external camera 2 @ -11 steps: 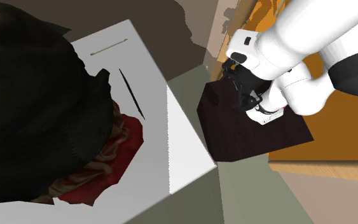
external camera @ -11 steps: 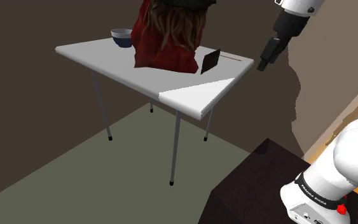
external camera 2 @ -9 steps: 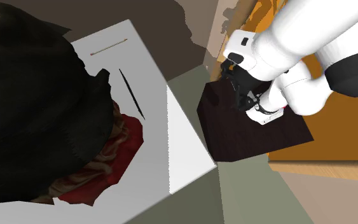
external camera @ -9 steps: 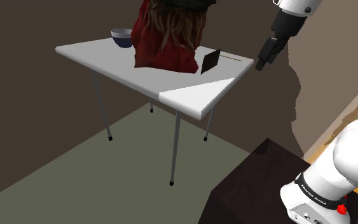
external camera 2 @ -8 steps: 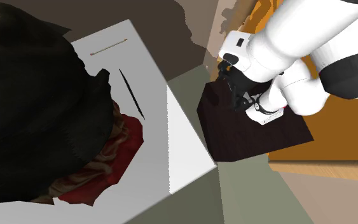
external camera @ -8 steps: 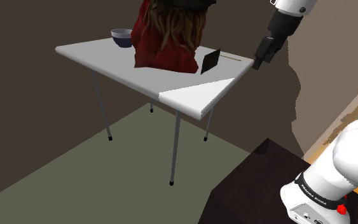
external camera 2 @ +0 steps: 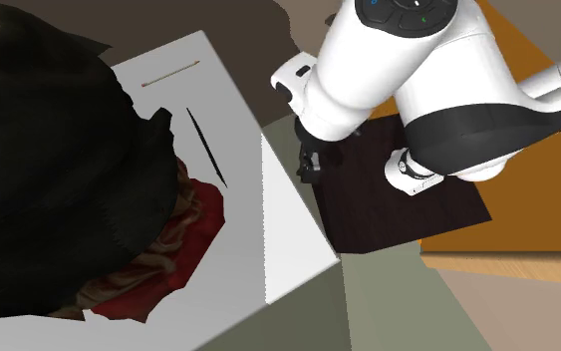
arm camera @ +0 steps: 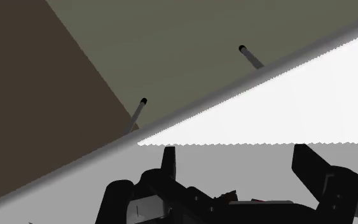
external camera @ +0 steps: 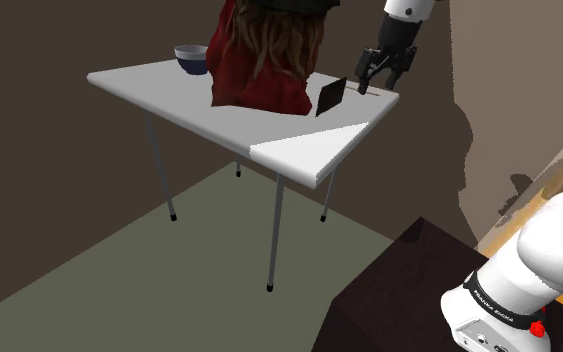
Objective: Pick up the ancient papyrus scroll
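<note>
Attention was carried from the shoulder view's left to its right, with every place reckoned from the dark slab (external camera: 331,95) propped on the table (external camera: 169,95). Well apart from the slab, on its left, a dark bowl (external camera: 191,57) with a pale rim was set near the table's far edge. Between bowl and slab, close beside the slab, a figure (external camera: 264,60) with long brown hair and a red drape was placed on the table.

Just beyond the slab, on its right, the scroll (external camera 2: 171,72) was found. It was a thin tan rod laid flat along the table's far edge, near the slab but apart from it. Further right of the slab, the gripper (external camera: 371,82) was held above the table's corner, clear of the surface. In the wrist view its fingers (arm camera: 169,159) were seen spread apart, with nothing clasped between them.

The scroll was judged to be very light, slender and probably brittle, and likely to roll if nudged. Because so little of it stood above the table, the fingers would have to be brought almost down to the surface. A hold at mid-length was judged best, with the fingers set across its narrow width and closed gently so that it would not be crushed.
</note>
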Robot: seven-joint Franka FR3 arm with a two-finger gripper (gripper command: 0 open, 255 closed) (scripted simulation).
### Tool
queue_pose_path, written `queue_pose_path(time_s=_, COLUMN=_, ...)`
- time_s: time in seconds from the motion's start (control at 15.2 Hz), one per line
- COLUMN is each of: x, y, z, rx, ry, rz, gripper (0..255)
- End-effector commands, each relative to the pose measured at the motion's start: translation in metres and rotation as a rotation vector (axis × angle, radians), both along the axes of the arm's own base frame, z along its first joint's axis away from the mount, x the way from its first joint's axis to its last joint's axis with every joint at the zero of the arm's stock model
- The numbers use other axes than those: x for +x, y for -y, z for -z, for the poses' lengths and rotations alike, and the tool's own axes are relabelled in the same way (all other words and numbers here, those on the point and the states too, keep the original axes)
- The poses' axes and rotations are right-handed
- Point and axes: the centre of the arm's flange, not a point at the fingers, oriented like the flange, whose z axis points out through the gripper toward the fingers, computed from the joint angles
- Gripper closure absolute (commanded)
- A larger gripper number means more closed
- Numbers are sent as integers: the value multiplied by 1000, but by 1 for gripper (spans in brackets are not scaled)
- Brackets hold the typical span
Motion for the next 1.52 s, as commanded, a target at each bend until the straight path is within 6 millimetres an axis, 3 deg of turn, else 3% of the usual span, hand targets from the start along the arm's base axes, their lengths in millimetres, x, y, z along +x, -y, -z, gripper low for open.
queue_pose_path(time_s=0.0, x=26, y=4, z=2, rx=2, ry=2, rz=76, gripper=0)
queue_pose_path(time_s=0.66, x=144, y=65, z=11, rx=8, ry=11, rz=442, gripper=0)
queue_pose_path(time_s=1.06, x=201, y=122, z=16, rx=12, ry=16, rz=661, gripper=0)
queue_pose_path(time_s=1.45, x=244, y=189, z=20, rx=16, ry=22, rz=881, gripper=0)
